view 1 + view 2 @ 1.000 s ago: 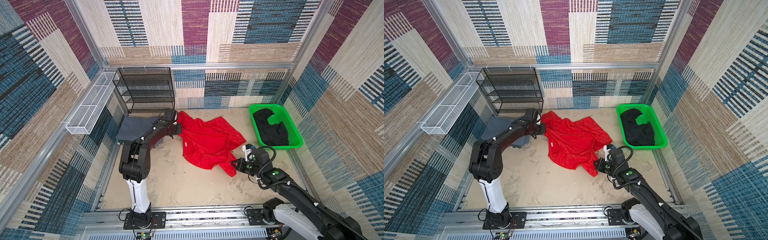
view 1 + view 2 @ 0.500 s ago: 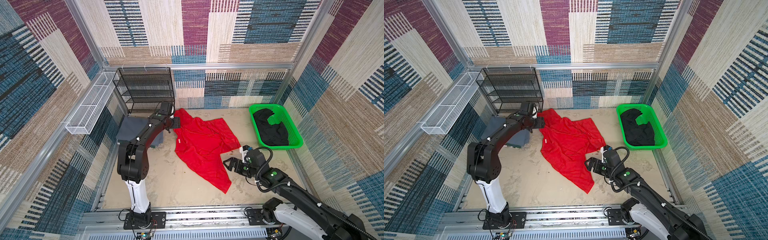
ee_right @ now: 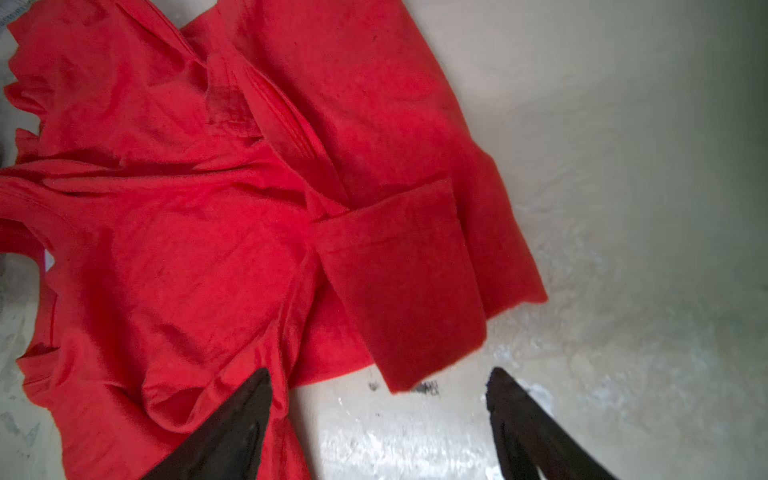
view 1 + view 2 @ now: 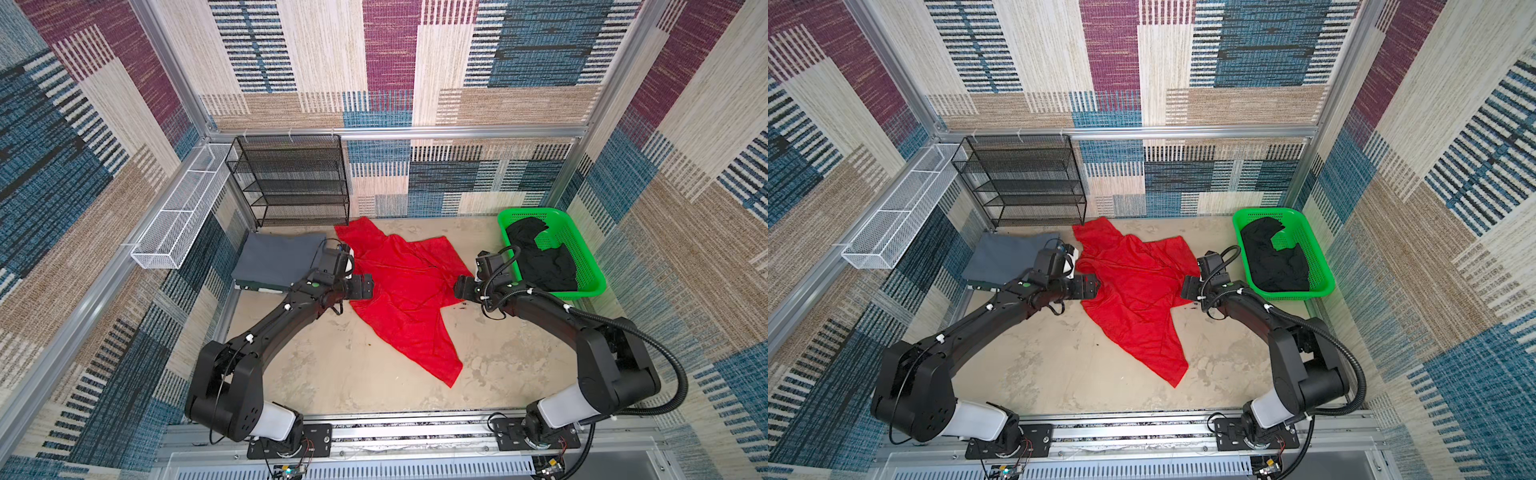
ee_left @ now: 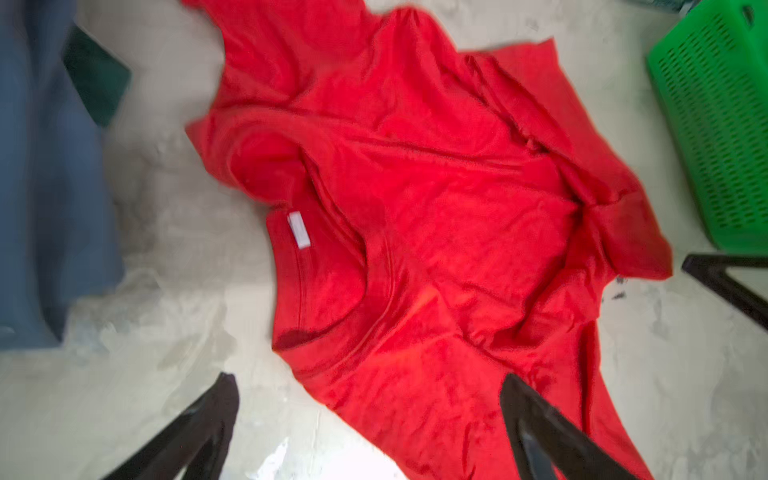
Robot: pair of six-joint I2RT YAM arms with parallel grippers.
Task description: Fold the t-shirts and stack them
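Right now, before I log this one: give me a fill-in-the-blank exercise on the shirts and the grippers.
The black t-shirt lies in the green ____.
The grey t-shirt is already neatly ____.
The left gripper and right gripper flank the red t-shirt with jaws ____.
Missing words: basket; folded; open.

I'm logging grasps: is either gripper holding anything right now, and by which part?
Nothing is held. The left gripper and right gripper are both open, and the red t-shirt lies loose on the table.
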